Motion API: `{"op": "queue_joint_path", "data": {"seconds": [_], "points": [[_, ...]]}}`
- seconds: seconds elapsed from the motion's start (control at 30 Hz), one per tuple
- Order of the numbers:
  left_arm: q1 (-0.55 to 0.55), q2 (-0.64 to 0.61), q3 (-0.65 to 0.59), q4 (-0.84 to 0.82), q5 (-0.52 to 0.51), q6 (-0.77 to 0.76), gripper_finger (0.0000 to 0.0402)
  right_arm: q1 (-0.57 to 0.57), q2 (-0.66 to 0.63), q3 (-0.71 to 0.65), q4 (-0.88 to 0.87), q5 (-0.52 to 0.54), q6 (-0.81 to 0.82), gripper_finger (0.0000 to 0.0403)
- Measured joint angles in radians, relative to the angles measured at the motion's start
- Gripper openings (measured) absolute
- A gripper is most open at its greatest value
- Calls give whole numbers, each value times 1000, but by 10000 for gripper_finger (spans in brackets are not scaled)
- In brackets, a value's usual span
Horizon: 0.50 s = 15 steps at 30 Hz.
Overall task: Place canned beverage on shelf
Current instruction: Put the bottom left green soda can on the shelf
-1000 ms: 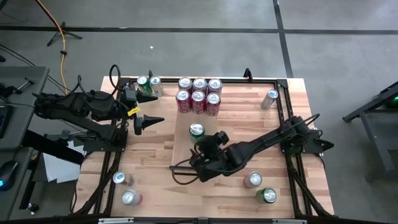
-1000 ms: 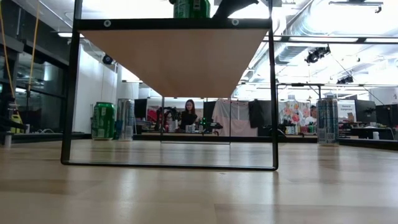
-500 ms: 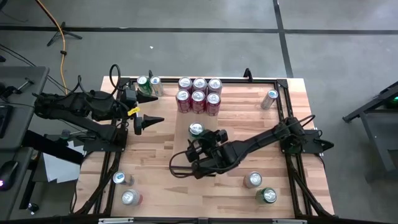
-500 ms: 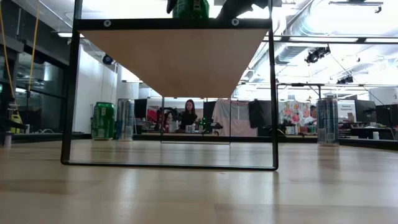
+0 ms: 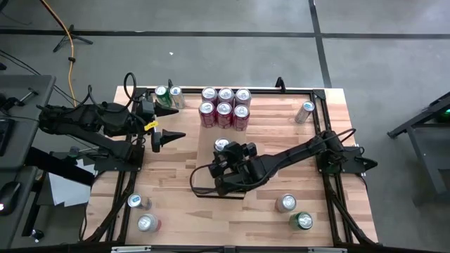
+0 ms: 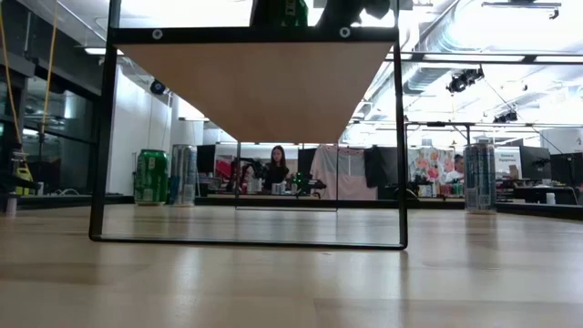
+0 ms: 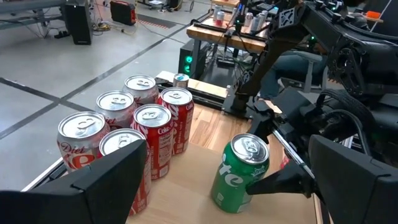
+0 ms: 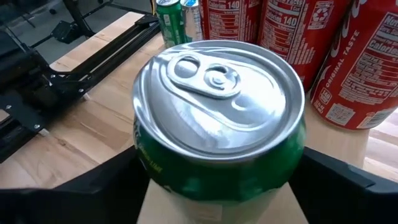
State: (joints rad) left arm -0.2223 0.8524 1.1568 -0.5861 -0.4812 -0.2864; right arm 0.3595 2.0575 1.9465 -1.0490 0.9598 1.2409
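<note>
A green can [image 5: 221, 145] stands upright on its base near the middle of the pale shelf [image 5: 205, 160], a raised board in a black frame [image 6: 102, 137]. My right gripper [image 5: 226, 152] reaches in from the table's right and near side, one finger on each side of the can [image 8: 217, 112]. In the low view the can [image 6: 281, 11] and the gripper [image 6: 351, 9] show just above the board's underside [image 6: 255, 82]. My left gripper [image 5: 172, 136] hangs open over the table's left part, clear of everything. My right gripper has the green can's wall [image 8: 149, 174] between its two fingers [image 8: 106, 186], one on each opposite side, below the top rim. The fingers come slanting down from the table's near right. One finger [image 7: 280, 183] lies against the can's lower side. The can stands upright on the shelf.
Several red cans [image 5: 225, 107] stand in a block on the shelf's far part. A green and a silver can [image 5: 167, 97] stand far left, and a silver can [image 5: 304, 111] far right. More cans stand near left [image 5: 140, 212] and near right [image 5: 295, 212]. Black rails [image 5: 320, 140] edge the table.
My right gripper has moved toward the table's far edge and a little left, along the shelf up to the green can, rolling as it went; its fingers now stand around the can. The can has stayed in place.
</note>
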Motion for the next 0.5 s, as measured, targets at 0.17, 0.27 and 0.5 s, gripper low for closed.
{"op": "queue_joint_path", "data": {"seconds": [0.17, 0.27, 0.5], "points": [[0, 0, 0, 0, 0, 0, 379, 0, 0, 0, -2, 1, -21, 283], [0, 0, 0, 0, 0, 0, 379, 0, 0, 0, 0, -2, -70, 283], [0, 0, 0, 0, -1, -1, 379, 24, -5, 0, -1, 0, -400, 283]]}}
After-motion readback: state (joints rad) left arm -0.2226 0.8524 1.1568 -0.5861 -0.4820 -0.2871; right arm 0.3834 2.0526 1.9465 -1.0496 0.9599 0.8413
